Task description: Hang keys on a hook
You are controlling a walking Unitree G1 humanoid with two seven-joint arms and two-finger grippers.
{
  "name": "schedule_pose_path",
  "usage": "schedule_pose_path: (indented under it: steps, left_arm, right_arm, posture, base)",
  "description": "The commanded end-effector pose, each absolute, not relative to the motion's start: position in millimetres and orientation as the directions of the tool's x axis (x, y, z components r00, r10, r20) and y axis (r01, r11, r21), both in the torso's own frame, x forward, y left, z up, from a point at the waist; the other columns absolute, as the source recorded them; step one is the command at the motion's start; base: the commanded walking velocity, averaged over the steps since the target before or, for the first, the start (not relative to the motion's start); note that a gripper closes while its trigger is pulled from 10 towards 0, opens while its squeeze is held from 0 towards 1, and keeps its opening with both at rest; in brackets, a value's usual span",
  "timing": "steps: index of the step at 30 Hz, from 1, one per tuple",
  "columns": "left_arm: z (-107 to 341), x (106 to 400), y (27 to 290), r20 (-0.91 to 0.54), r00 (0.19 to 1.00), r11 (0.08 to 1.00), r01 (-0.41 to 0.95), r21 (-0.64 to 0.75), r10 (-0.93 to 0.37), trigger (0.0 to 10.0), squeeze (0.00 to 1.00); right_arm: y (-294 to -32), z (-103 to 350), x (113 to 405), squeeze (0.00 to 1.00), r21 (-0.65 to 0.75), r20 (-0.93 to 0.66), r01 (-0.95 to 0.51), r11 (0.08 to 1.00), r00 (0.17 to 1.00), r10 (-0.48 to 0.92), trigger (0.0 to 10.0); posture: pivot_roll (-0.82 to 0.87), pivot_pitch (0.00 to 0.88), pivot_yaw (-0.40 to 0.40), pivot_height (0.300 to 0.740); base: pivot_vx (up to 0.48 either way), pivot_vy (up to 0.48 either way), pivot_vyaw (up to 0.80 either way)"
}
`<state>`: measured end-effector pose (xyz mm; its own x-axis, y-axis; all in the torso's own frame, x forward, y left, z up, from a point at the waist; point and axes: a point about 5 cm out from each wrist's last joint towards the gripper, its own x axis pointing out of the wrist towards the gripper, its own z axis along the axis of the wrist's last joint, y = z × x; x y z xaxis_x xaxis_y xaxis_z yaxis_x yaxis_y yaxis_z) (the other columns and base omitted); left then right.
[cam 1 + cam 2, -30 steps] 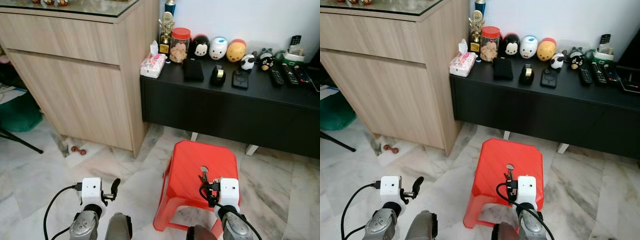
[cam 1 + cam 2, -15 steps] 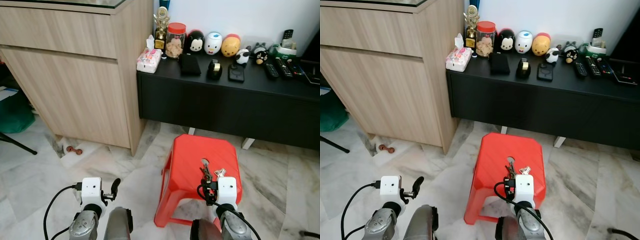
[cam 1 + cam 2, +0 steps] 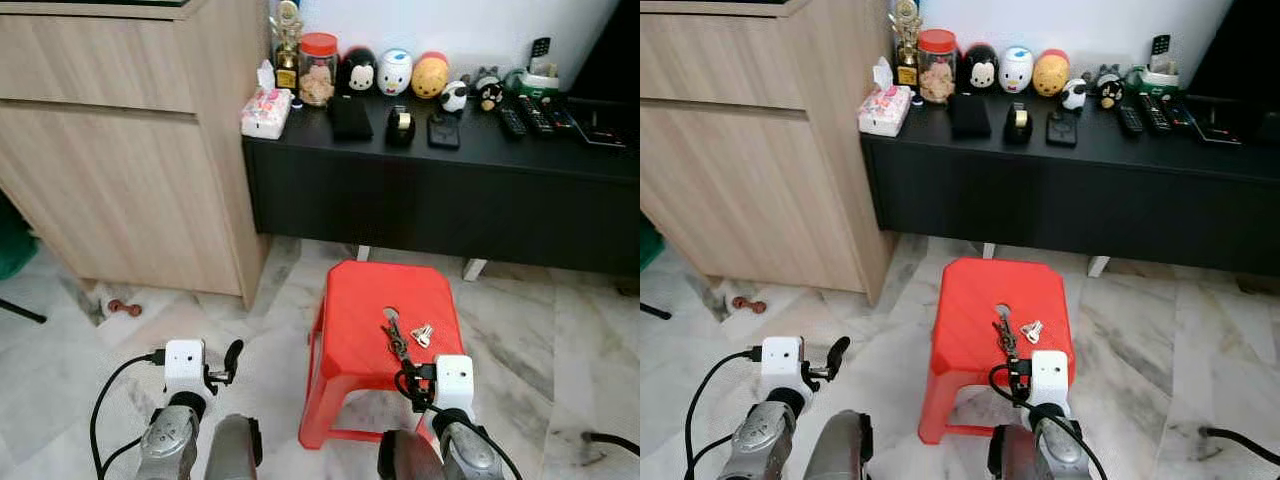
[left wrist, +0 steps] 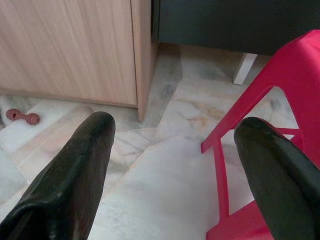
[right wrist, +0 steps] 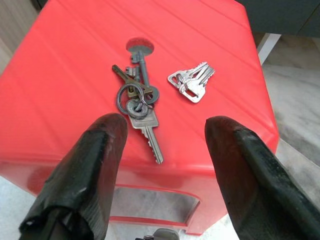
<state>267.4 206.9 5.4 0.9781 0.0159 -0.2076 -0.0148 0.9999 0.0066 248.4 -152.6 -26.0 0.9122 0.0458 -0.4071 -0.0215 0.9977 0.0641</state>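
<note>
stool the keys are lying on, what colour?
Red. The stool under the keys shows best in the right wrist view.

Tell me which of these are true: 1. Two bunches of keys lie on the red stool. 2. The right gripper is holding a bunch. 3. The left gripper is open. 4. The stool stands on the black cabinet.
1. True: a larger bunch and a smaller bunch lie on the red stool.
2. False: the right gripper is open above them.
3. True: the left gripper is open over the floor.
4. False: the stool stands on the floor before the black cabinet.
</note>
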Motion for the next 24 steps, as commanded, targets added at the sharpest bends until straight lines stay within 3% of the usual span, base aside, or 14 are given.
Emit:
schedule_pose_path:
  steps: [1,20,24]
  left_arm:
    - [1.8,263.8,210.0,-0.227,0.974,1.0,-0.023,0.004,0.024,10.0,0.0]
    - [0.5,264.7,208.0,-0.242,0.97,1.0,-0.012,0.006,0.013,10.0,0.0]
    - [-0.1,264.8,208.1,-0.25,0.968,1.0,-0.013,0.015,0.017,10.0,0.0]
  right_arm:
    - [-154.9,-27.9,246.7,0.0,0.061,-0.412,-0.022,0.998,0.91,0.045,10.0]
    - [-150.9,-28.4,245.5,0.0,0.062,-0.402,-0.053,0.997,0.913,0.074,10.0]
    - [-151.3,-29.7,244.6,0.0,0.073,-0.411,-0.051,0.996,0.909,0.076,10.0]
  posture:
    - [0.1,0.105,-0.06,0.594]
    - [0.1,0.103,-0.061,0.594]
    - [0.1,0.103,-0.062,0.594]
  base:
    - [0.307,0.0,0.0]
    - [0.297,0.0,0.0]
    - [0.0,0.0,0.0]
